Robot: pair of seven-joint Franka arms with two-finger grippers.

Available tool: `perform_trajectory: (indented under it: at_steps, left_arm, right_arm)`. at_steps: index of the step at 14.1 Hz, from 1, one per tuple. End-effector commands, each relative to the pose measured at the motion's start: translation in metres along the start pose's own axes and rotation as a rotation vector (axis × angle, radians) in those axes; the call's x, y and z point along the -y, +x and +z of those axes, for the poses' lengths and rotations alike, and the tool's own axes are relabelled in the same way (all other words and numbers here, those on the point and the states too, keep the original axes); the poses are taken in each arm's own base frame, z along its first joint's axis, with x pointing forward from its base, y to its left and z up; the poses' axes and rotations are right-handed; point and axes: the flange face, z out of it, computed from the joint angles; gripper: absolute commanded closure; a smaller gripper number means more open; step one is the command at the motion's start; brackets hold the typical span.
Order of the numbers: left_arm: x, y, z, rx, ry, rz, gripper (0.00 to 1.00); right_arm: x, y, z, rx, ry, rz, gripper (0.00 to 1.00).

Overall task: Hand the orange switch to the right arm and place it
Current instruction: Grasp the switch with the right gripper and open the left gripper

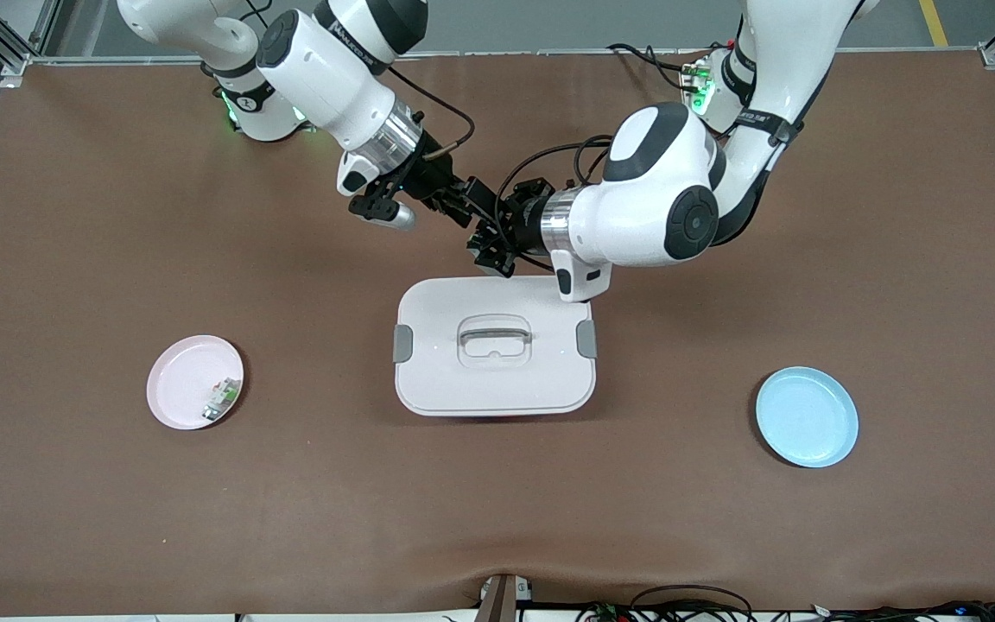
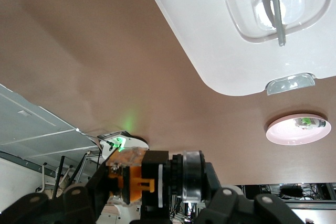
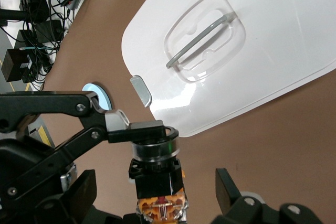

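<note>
While the left gripper (image 1: 487, 250) pinches the orange switch (image 3: 156, 174) above the white box (image 1: 494, 380), the right gripper (image 1: 472, 200) waits spread around it; handover unfinished; placing remains.

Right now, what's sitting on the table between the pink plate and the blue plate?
A white lidded box with a handle on its lid, seen in the front view between the pink plate and the blue plate.

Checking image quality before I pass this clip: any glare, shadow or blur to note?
Front view: even light, with soft shadows beneath the arms. Left wrist view: glare on the white box's handle recess; the orange switch looks soft. Right wrist view: the lid shows reflections; the switch is sharp.
</note>
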Motion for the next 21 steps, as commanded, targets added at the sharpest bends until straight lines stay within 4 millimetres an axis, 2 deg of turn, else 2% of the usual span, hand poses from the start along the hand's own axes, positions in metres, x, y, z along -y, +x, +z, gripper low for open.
perform_trajectory:
  at_steps: [1,3,7,9,10,12,13,14,15,16,21]
  left_arm:
    - [-0.0031,-0.0051,-0.0003,-0.019,-0.011,-0.011,0.89]
    - [-0.0031,-0.0051,-0.0003,-0.019,-0.011,-0.011,0.89]
    - [-0.0045,-0.0059,-0.0009,-0.018,-0.025,-0.018,0.89]
    - [-0.0048,-0.0059,-0.0012,-0.018,-0.028,-0.022,0.88]
    - [-0.0038,-0.0088,0.0018,-0.019,-0.024,-0.019,0.87]
    - [-0.0037,-0.0095,0.0024,-0.02,-0.025,-0.015,0.78]
    - [-0.004,-0.0087,0.0017,-0.02,-0.026,-0.017,0.68]
    - [-0.0037,-0.0095,0.0024,-0.02,-0.025,-0.015,0.42]
    - [-0.0037,-0.0096,0.0024,-0.019,-0.024,-0.016,0.12]
    - [-0.0037,-0.0096,0.0024,-0.019,-0.024,-0.014,0.0]
    - [-0.0039,-0.0085,0.0018,-0.04,-0.026,0.001,0.0]
  right_arm:
    - [0.0032,-0.002,0.0021,-0.004,-0.002,0.007,0.17]
    - [0.0029,-0.0019,0.0029,-0.005,-0.004,0.008,0.43]
    - [0.002,-0.002,0.0055,-0.005,-0.006,0.008,0.72]
    - [0.002,-0.0025,0.0069,-0.004,-0.007,0.007,0.92]
    - [0.0019,-0.0031,0.0079,-0.004,-0.008,0.005,0.98]
    - [0.0014,-0.0029,0.0088,-0.003,-0.009,0.006,0.98]
    - [0.0013,-0.0031,0.0089,-0.003,-0.011,0.005,0.98]
    - [0.002,-0.0031,0.0085,-0.002,-0.009,0.006,0.98]
    - [0.0021,-0.003,0.0083,-0.003,-0.008,0.008,0.98]
    - [0.0021,-0.003,0.0083,-0.003,-0.007,0.006,0.98]
    - [0.0061,-0.0036,0.0008,0.0,-0.001,-0.002,0.98]
